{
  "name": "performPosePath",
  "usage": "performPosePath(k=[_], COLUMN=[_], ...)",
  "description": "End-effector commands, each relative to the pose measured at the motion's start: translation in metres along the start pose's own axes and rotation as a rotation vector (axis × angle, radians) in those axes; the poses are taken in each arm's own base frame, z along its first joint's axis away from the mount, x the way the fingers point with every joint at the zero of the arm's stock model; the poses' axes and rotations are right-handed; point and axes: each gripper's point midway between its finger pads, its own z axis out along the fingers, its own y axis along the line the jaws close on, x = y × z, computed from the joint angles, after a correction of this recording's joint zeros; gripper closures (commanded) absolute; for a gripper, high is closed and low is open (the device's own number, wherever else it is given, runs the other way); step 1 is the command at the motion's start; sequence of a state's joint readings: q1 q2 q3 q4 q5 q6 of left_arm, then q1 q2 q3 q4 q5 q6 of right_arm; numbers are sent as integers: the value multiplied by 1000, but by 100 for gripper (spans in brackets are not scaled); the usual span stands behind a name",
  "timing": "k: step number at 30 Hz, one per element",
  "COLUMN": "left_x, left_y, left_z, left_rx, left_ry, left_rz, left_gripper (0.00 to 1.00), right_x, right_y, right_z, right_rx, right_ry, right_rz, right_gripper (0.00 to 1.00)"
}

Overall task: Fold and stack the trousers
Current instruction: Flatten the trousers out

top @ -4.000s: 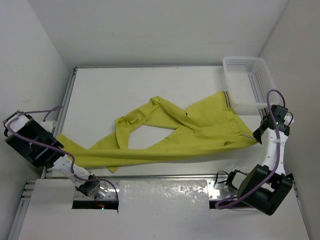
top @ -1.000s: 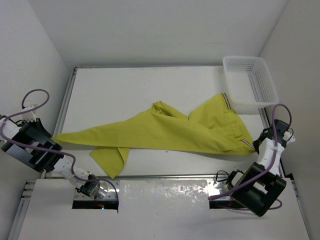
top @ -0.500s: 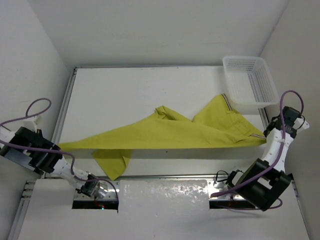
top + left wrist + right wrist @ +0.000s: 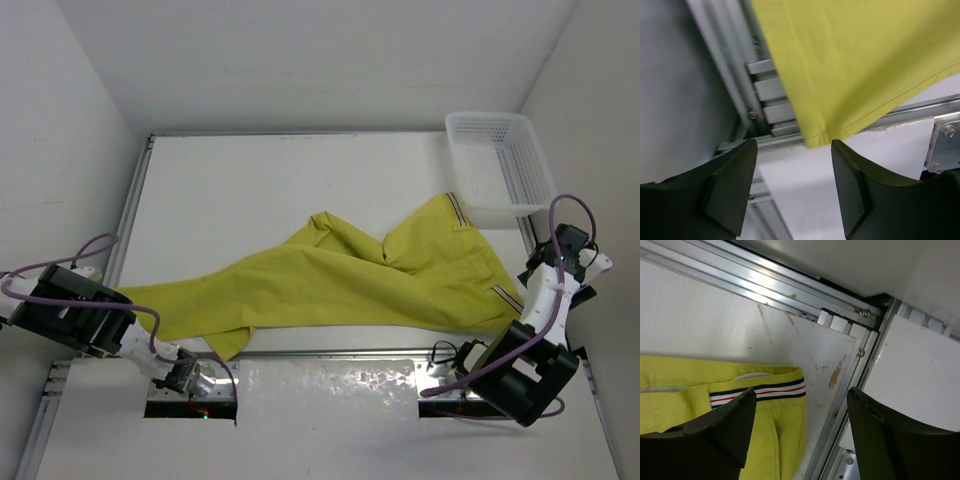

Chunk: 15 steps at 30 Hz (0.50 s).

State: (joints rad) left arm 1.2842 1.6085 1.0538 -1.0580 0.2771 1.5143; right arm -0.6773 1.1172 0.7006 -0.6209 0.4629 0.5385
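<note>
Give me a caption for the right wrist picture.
Open right claw hovering over the yellow trousers, striped waistband near the table edge.

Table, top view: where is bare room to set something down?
Free: the far half of the table, bordered by its far edge, its left edge, the basket and the trousers. Only a thin strip lies bare along the front edge. Crowded: the near half, where the trousers span left to right.

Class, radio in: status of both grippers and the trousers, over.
Left gripper, right gripper: jaws open, nothing held. Mustard-yellow cloth trousers sprawled, unfolded. White mesh basket far right, beside waistband.
</note>
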Motion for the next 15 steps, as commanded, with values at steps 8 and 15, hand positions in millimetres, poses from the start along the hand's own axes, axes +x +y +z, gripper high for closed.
performPosePath(k=[8, 15], left_x=[-116, -200], left_y=[-23, -74], left_z=[-41, -24], left_rx=[35, 90], left_ry=[-163, -201], left_rz=[193, 216], left_gripper=[39, 39], right_x=[-85, -30], right_y=[92, 194], right_z=[-140, -287], right_rx=[-437, -1025], right_ry=[-491, -596], right_rz=[-226, -507], right_gripper=[37, 37])
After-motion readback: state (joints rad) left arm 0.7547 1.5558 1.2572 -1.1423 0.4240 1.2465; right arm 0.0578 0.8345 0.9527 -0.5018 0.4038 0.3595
